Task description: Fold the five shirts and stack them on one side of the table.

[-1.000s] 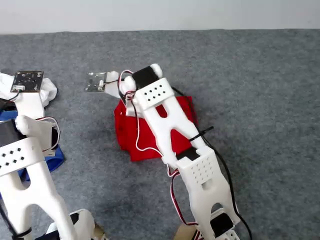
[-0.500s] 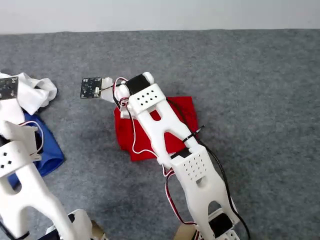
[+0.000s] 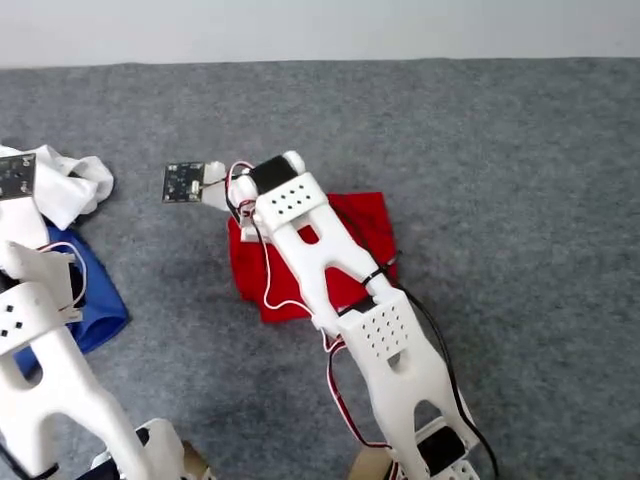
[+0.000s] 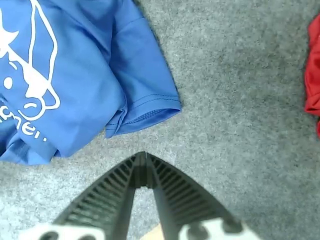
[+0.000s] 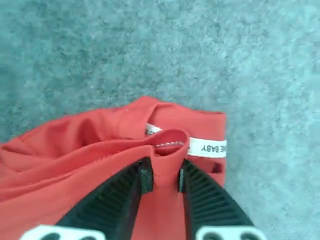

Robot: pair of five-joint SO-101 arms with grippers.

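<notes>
My right gripper (image 5: 162,172) is closing on a raised fold at the collar of the red shirt (image 5: 75,150), beside its white label (image 5: 207,147). From above, the red shirt (image 3: 365,225) lies folded in the middle of the table, with the right arm (image 3: 300,215) stretched across it. My left gripper (image 4: 145,156) is shut on nothing and hovers over bare carpet, just off the sleeve of the blue printed shirt (image 4: 70,75). The blue shirt (image 3: 92,300) lies at the left side, with a crumpled white shirt (image 3: 75,185) behind it.
Grey carpet (image 3: 500,180) covers the table, with free room on its right half and along the back. The left arm (image 3: 45,370) stands over the near left corner. An edge of the red shirt (image 4: 314,85) shows in the left wrist view.
The right arm has shifted a little to the left over the red shirt. The left arm has drawn back toward the left edge, uncovering more of the blue and white shirts.
</notes>
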